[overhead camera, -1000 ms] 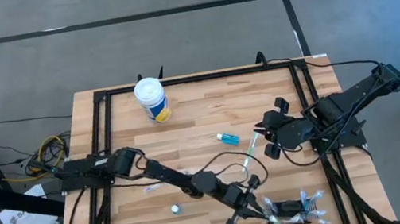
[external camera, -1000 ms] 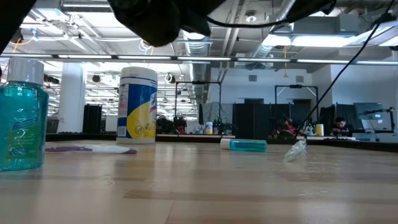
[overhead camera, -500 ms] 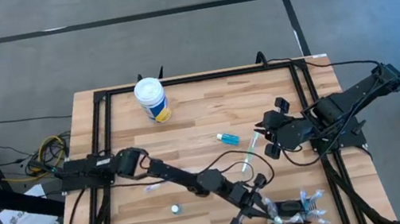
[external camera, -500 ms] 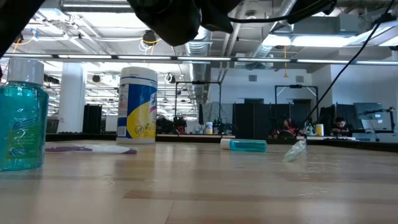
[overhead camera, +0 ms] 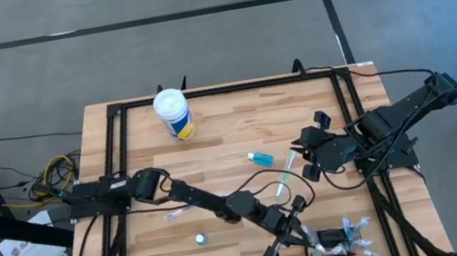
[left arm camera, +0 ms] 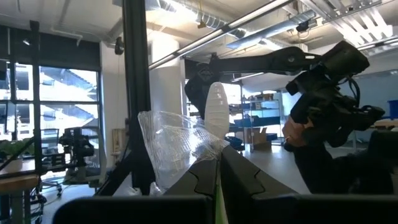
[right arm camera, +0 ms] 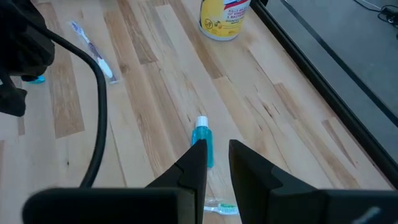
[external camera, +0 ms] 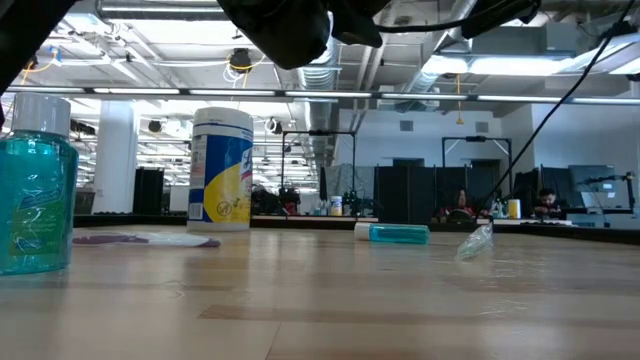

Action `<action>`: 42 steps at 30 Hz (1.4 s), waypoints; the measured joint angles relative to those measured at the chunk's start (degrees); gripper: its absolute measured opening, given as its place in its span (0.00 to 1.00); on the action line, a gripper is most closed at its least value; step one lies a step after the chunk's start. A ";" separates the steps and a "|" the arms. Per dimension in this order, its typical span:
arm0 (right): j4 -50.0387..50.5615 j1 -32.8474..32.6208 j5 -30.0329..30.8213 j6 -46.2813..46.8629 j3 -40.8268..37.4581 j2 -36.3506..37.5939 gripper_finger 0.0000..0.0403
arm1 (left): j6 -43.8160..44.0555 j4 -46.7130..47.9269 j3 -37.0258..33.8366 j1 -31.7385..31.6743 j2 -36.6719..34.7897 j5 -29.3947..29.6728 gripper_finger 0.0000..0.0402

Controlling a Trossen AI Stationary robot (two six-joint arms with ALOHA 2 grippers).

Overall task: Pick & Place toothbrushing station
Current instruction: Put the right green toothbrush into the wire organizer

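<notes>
The toothbrushing station [overhead camera: 337, 242], a small black holder with several toothbrushes lying in it, sits near the table's front edge on the right. My left gripper [overhead camera: 298, 233] hovers just left of it, shut on a toothbrush [left arm camera: 216, 112] with a white head and a crumpled clear wrapper [left arm camera: 169, 144]. My right gripper [overhead camera: 305, 156] hangs open above the table's right middle; nothing is between its fingers [right arm camera: 217, 158]. Below it a small blue tube [right arm camera: 202, 143] lies on the table. My left gripper pinches the toothbrush by its green handle [left arm camera: 217, 198] between its two shut fingers. The white head and the clear wrapper stick out past the fingertips, slanting upward. The toothbrush is lifted clear of the table.
A white-lidded yellow-and-blue tub [overhead camera: 174, 114] stands at the far left. A teal bottle [external camera: 35, 195] stands near the front under my left arm, and a loose toothbrush [overhead camera: 178, 214] lies beside it. Another wrapped toothbrush [overhead camera: 289, 170] lies beside the blue tube [overhead camera: 261, 157].
My left gripper has gone a little toward the table's right edge, closer to the station, still shut on the toothbrush.
</notes>
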State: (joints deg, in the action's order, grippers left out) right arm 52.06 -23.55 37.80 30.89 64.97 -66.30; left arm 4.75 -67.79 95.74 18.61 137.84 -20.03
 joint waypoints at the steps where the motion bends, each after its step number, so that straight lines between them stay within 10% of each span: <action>1: 0.00 0.00 0.00 0.00 0.00 0.00 0.15 | -0.04 0.04 0.00 -0.02 0.00 0.02 0.00; 42: -0.27 0.04 -0.02 -0.90 0.00 -0.02 0.15 | -0.17 3.79 5.70 -0.33 5.03 -2.86 0.00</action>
State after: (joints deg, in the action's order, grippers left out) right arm 51.79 -23.51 37.78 30.00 64.97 -66.32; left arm 4.58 -64.00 101.45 18.28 142.87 -22.90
